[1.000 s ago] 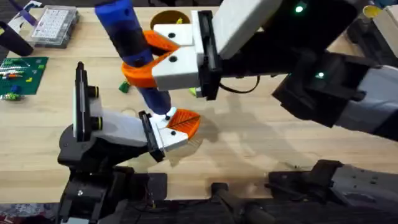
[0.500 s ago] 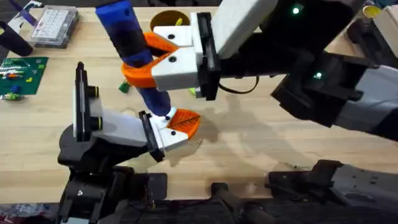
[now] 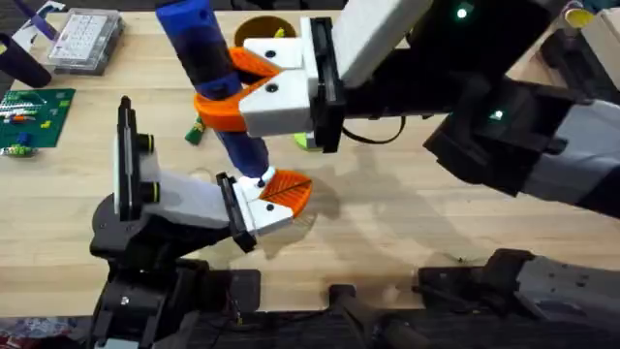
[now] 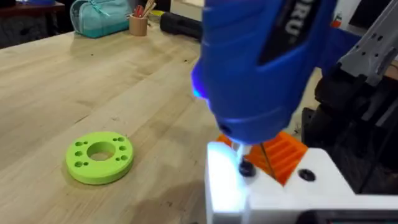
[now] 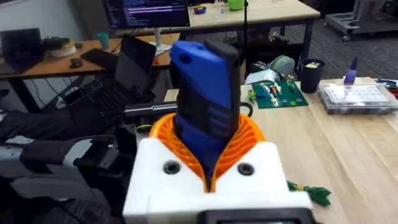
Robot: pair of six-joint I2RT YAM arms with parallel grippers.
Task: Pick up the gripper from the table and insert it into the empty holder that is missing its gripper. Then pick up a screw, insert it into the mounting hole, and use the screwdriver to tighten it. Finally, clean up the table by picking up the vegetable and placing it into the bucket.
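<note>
Two orange ribbed pads of the right gripper [image 3: 228, 92] are clamped around the blue screwdriver [image 3: 208, 73], which stands tilted with its metal bit [image 4: 241, 158] down on a screw in the white end of the holder [image 3: 194, 204], beside the orange-padded gripper [image 3: 286, 189] seated there. Beyond the holder, the vegetable [image 3: 195, 132] lies on the table [image 3: 407, 223], the green ring-shaped disc [image 4: 99, 157] lies near it, and the bucket [image 3: 260, 27] stands farther back. The left gripper's fingers are shut.
</note>
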